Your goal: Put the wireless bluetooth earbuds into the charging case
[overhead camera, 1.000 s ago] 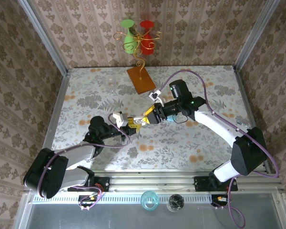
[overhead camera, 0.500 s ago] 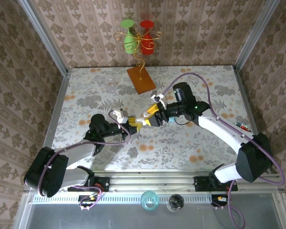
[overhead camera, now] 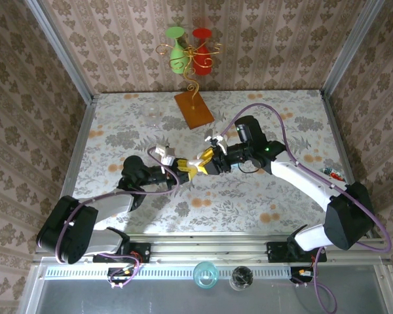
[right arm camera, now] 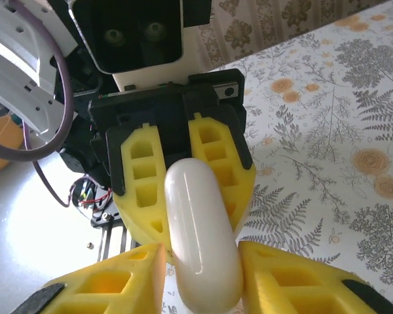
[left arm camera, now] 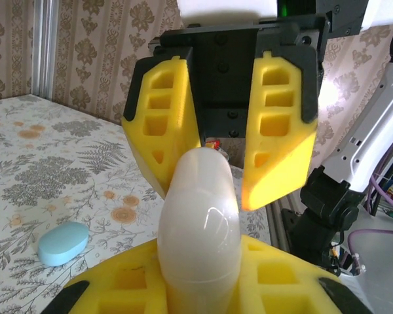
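Since it likely needs a grip at both ends to be opened, the case (left arm camera: 200, 222) is clamped in the left jaws and held up off the tabletop (overhead camera: 268, 196) mid-scene, nose toward the right arm. Right jaws straddle its free end, close in; clamped or not, can't tell. Versus a second back: right arm has barely moved, jaws narrower, both arms still meeting.

Glossy white case (left arm camera: 200, 222), unpatterned. Left of it, light-blue case (left arm camera: 62, 242). Beneath it, table (left arm camera: 65, 150): pale, grey ferns, orange flowers. Above it, right gripper (left arm camera: 206, 193): yellow, black.
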`<state>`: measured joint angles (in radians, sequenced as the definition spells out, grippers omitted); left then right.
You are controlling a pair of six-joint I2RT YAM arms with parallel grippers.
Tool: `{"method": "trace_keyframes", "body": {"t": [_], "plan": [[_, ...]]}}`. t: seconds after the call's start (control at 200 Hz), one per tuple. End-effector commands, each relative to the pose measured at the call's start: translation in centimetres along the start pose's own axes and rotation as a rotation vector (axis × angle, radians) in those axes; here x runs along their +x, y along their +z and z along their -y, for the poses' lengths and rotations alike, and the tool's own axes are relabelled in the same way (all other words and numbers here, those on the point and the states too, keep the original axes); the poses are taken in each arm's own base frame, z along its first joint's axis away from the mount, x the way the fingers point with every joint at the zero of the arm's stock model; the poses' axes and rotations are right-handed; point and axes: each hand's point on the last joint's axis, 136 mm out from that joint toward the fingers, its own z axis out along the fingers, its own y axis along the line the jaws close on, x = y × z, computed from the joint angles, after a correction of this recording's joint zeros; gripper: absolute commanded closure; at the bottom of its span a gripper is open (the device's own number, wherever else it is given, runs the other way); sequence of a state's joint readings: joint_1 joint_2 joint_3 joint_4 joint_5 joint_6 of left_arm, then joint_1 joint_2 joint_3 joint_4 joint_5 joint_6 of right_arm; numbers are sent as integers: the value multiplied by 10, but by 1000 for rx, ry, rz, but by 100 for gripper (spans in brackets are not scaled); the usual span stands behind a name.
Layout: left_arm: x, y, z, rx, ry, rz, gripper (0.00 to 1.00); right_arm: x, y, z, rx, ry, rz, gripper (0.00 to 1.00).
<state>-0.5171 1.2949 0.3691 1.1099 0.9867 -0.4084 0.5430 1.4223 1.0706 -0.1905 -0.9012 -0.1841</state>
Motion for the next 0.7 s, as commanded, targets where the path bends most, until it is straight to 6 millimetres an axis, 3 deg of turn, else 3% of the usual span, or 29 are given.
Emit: {"method": "trace_keyframes", "body": {"t": [0.0,0.12,0.305,0.43,0.545,0.695], "plan": [[-19,4,4,23,41,39,91,-5,0,-6,-34,-12,1,71],[-18,3,3,16,38,39,88,-7,-2,-1,5,-6,9,83],[-16,0,-7,-36,61,47,54,-10,-8,10,69,18,35,84],[-10,-7,-21,-114,126,47,34,-12,-16,36,178,112,69,84],[6,-9,-34,-171,170,-17,27,-11,-30,67,297,259,128,83],[24,-5,-45,-214,224,-84,14,8,-46,108,402,509,168,83]]}}
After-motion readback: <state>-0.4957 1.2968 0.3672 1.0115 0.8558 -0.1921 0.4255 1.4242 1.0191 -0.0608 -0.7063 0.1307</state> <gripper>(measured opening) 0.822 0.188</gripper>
